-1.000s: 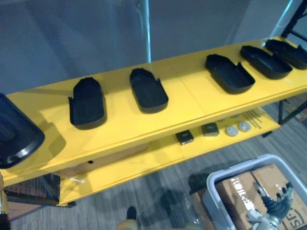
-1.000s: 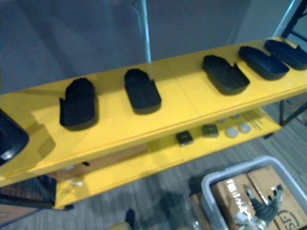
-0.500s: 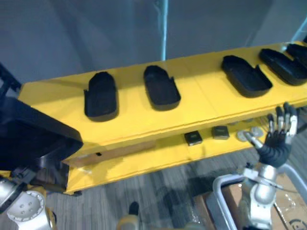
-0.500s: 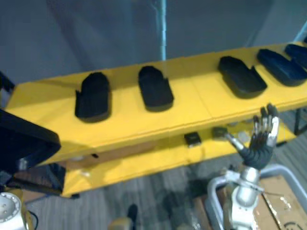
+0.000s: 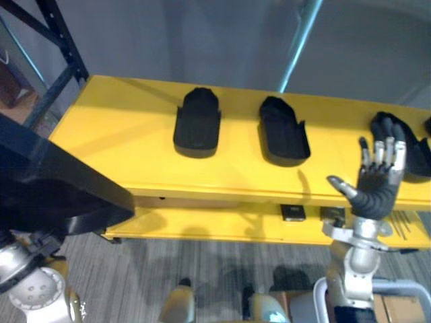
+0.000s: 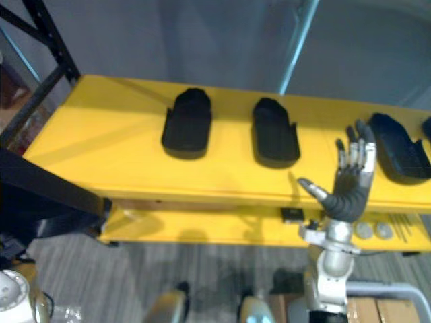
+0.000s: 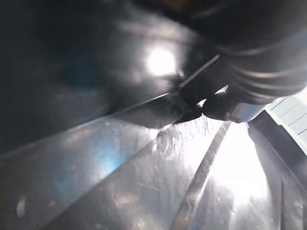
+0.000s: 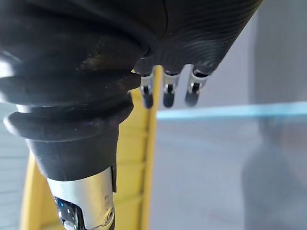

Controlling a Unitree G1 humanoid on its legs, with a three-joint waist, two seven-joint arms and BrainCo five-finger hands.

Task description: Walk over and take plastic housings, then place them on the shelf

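A black housing (image 5: 54, 195) is seen at lower left clamped in the left robot hand (image 7: 249, 67). The right robot hand (image 5: 376, 192) is held straight-fingered at lower right, before the shelf (image 5: 114, 134).

Shelf (image 5: 135, 134) top: smooth yellow paint, low sheen. Small black housings (image 5: 197, 122) on it: matt plastic. Large black housing (image 7: 144, 167): glossy plastic, fine scratches, bright glare. Right hand (image 5: 377, 185): matt ribbed rubbery cover, silver metallic fingers (image 5: 388, 153). Floor (image 5: 148, 269): grey wood-look planks.
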